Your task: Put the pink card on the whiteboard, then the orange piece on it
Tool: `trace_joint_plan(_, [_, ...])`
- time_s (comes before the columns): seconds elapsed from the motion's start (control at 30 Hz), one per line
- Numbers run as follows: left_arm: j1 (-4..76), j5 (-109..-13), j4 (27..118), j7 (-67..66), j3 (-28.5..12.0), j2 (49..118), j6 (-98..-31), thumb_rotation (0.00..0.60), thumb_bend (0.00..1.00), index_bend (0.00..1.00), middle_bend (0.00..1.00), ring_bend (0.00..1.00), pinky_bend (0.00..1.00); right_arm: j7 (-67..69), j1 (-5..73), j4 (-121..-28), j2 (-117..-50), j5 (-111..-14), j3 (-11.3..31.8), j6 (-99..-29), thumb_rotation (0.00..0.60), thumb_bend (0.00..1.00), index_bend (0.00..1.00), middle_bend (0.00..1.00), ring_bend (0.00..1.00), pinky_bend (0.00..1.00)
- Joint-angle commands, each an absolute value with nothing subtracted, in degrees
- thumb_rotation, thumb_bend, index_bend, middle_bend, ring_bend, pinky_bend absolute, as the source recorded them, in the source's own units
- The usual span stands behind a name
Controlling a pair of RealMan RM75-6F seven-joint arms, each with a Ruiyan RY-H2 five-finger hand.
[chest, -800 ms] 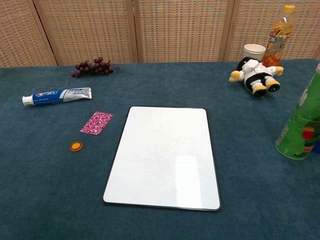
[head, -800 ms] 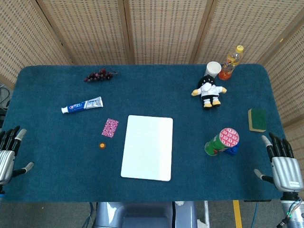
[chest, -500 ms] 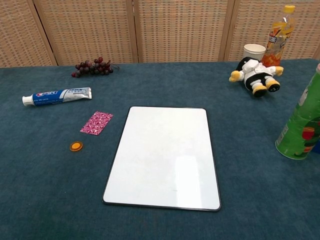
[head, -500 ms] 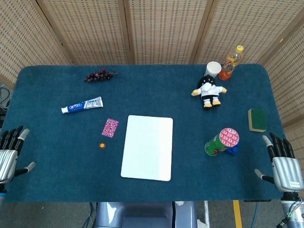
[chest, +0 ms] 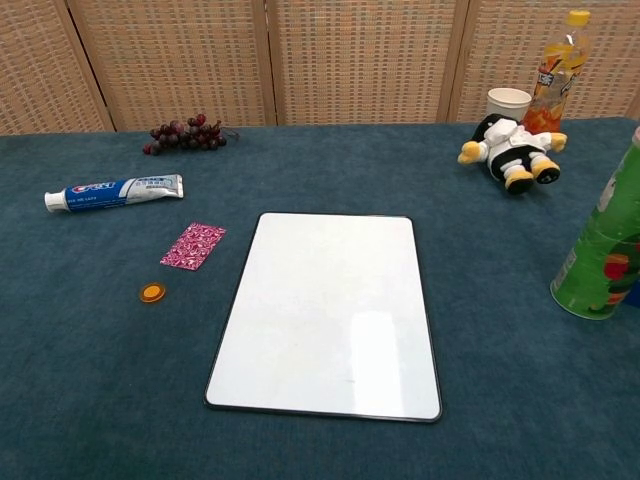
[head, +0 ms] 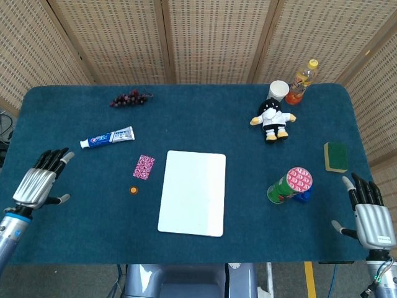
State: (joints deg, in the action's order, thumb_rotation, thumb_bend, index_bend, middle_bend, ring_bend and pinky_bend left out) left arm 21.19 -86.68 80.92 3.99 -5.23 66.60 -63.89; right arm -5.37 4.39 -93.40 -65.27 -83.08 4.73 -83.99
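Note:
The pink patterned card (head: 144, 166) (chest: 194, 246) lies flat on the blue cloth just left of the whiteboard (head: 193, 192) (chest: 330, 312). A small round orange piece (head: 133, 190) (chest: 152, 293) sits in front of the card, also off the board. My left hand (head: 41, 182) hovers over the table's left side with fingers spread and nothing in it, well left of the orange piece. At the table's front right corner my right hand (head: 368, 214) stays open and empty. Neither hand shows in the chest view.
A toothpaste tube (head: 107, 137) and grapes (head: 129, 99) lie at the back left. At the back right are a plush toy (head: 273, 119), a white cup (head: 278, 90) and a juice bottle (head: 300, 81). A green can (head: 289, 185) and a green sponge (head: 335, 156) sit on the right.
My left hand has moved down and to the right, from the table's left edge inward over the cloth. The right hand and all objects stay put.

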Motion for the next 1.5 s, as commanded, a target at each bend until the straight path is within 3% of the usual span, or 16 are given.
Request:
trace_joint_plan(0.03, [28.8,-85.7,75.2,6.4,-7.4,69.4,-54.7,0.600,0.01,0.00,0.00,0.00,0.00,-5.4,4.5,-93.5,-65.2,-83.0,4.6,-83.6,0.600,0.00,0.00,0.00,0.00,0.00])
trace_joint_plan(0.27, [38.9,-81.8,68.6,5.8,-9.1,75.7,-41.2,0.600,0.02,0.00,0.00,0.00,0.00,-5.7,4.8,-94.0,-64.7,-82.3,4.6,-82.5,0.600,0.00,0.00,0.00,0.00,0.00])
trace_joint_plan(0.43, [43.4,-79.1,64.2,4.4,-9.8,80.4,-35.7,0.600,0.02,0.00,0.00,0.00,0.00,-5.7,5.1,-94.4,-64.2,-81.9,4.4,-81.5,0.600,0.00,0.00,0.00,0.00,0.00])
trace_joint_plan(0.67, [48.3,-76.3,59.7,3.8,-10.7,85.6,-30.7,0.600,0.03,0.10,0.00,0.00,0.00,-3.8,5.5,-94.5,-63.4,-80.8,4.4,-79.7,0.600,0.00,0.00,0.00,0.00,0.00])
trace_joint_plan(0.87, [50.3,-74.8,59.1,0.8,-10.5,87.5,-30.4,0.600,0.03,0.20,0.00,0.00,0.00,-1.9,5.6,-94.4,-62.8,-81.3,4.1,-79.3,0.600,0.00,0.00,0.00,0.00,0.00])
trace_joint_plan(1.5, [51.9,-61.2,62.9,-12.8,-8.2,89.5,-30.2,0.600,0.03,0.20,0.00,0.00,0.00,0.3,5.7,-94.3,-62.4,-81.9,3.8,-79.1,0.600,0.00,0.00,0.00,0.00,0.00])
